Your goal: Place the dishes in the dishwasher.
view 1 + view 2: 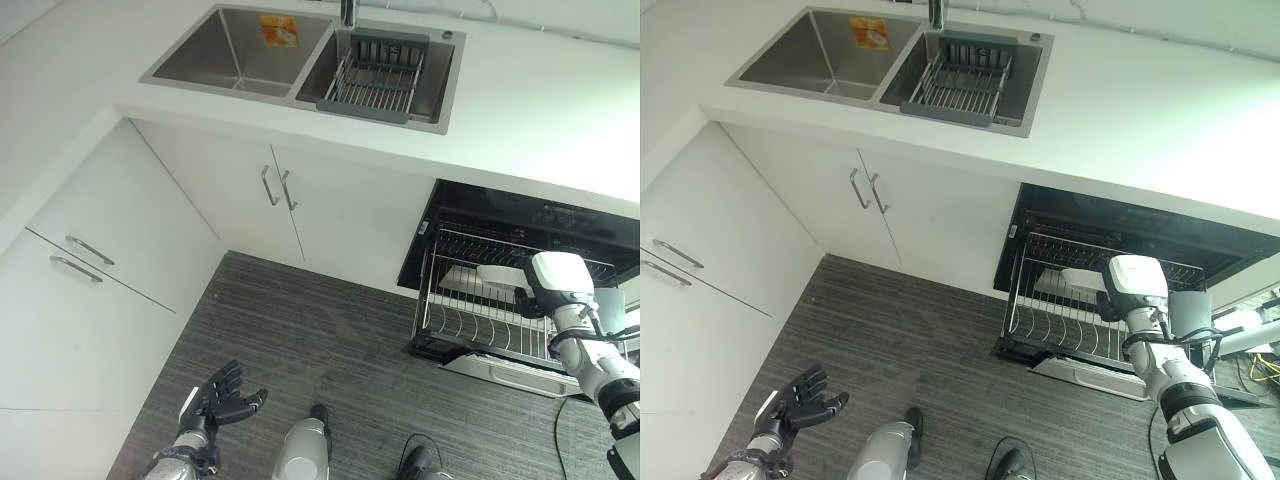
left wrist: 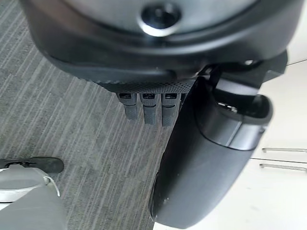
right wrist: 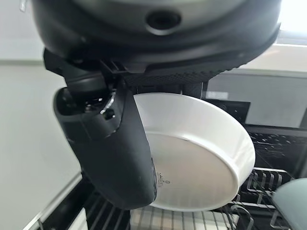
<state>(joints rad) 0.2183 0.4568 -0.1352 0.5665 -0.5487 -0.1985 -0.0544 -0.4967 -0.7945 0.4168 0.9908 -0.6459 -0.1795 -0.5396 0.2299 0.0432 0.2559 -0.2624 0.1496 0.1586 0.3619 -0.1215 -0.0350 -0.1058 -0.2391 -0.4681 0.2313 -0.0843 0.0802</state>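
Right hand (image 3: 115, 143) pinches a smooth, round white bowl (image 3: 201, 158) over the pulled-out wire rack (image 1: 470, 320) of the dishwasher (image 1: 530, 225); left hand (image 1: 220, 395) hangs spread, fingers apart, above ribbed grey floor (image 1: 300, 320).

The right hand (image 1: 1118, 300) is over the pulled-out dishwasher rack (image 1: 1065, 325). The left hand (image 1: 800, 400) is open above the floor (image 1: 930, 340).

Orange label (image 1: 279, 30) in the sink (image 1: 190, 62) — print too small to read
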